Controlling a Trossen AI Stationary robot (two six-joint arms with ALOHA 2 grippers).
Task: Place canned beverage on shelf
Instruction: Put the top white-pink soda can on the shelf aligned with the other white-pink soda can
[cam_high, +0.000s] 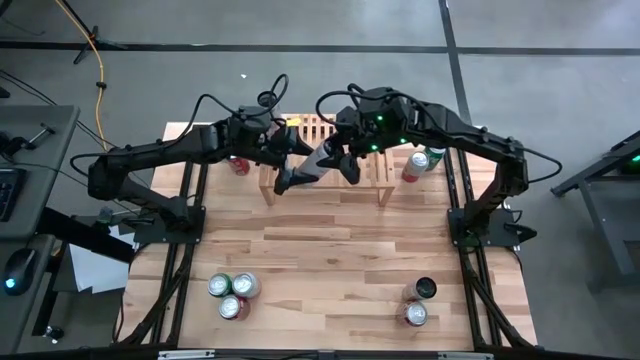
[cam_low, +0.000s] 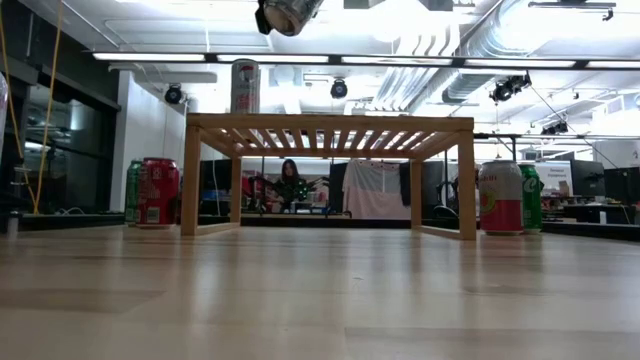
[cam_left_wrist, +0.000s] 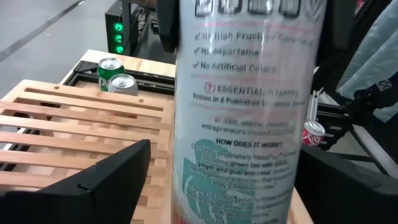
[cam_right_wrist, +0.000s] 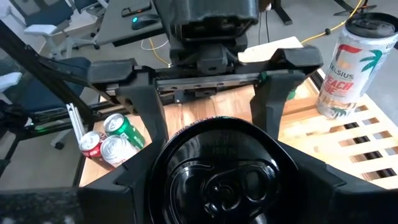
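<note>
Two cans matter to you here: a pale, tall can (cam_low: 245, 85) stands upright on the left part of the shelf (cam_low: 330, 122), and the canned beverage (cam_left_wrist: 249, 124) you are placing hangs in the air above that same end, well clear of the slats. The right gripper (cam_high: 342, 158) looks clamped on it just below the dark lid, reaching in from above. That grip seems chosen to keep the can's body free for a side hold. The left gripper (cam_right_wrist: 208, 121) faces it from the other side with its fingers spread apart. They flank the can's body, and the left wrist view shows a gap on each side, so it carries no weight yet. By my reading you are either passing the can across or using the left arm to steady it for the descent. Watch the standing can, which sits near the spot under the load, so either arm could knock it over as it lowers. The slats to the right of it lie bare and offer more room. On the table a red can (cam_low: 158, 190) and a green one (cam_low: 133, 190) stand beside the shelf's left leg. Another pair (cam_low: 512, 197) stands beside the right leg. Three cans (cam_high: 232, 293) and two cans (cam_high: 420, 300) wait near the front edge, well apart from the work.
</note>
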